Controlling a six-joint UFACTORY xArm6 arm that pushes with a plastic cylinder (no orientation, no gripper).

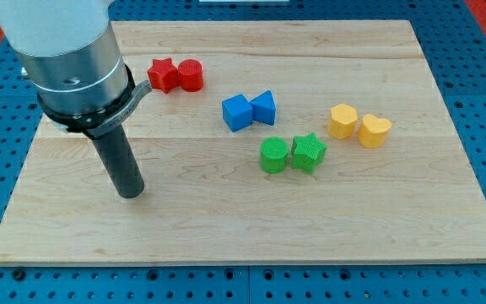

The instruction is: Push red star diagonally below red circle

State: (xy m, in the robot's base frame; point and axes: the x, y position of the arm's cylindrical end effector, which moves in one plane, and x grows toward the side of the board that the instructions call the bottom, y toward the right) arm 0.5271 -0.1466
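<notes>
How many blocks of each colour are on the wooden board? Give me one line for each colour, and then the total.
Red: 2, the red star and the red circle
Blue: 2, the blue cube and the blue triangle
Green: 2, the green cylinder and the green star
Yellow: 2, the yellow hexagon and the yellow heart
Total: 8

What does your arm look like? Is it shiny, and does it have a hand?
No hand at all. My arm is a fat round tube, white at the top and shiny silver below, with a black ring clamped round its bottom. Out of that sticks a straight dark rod, plain and smooth. Its rounded end is my tip. I see no cables.
</notes>
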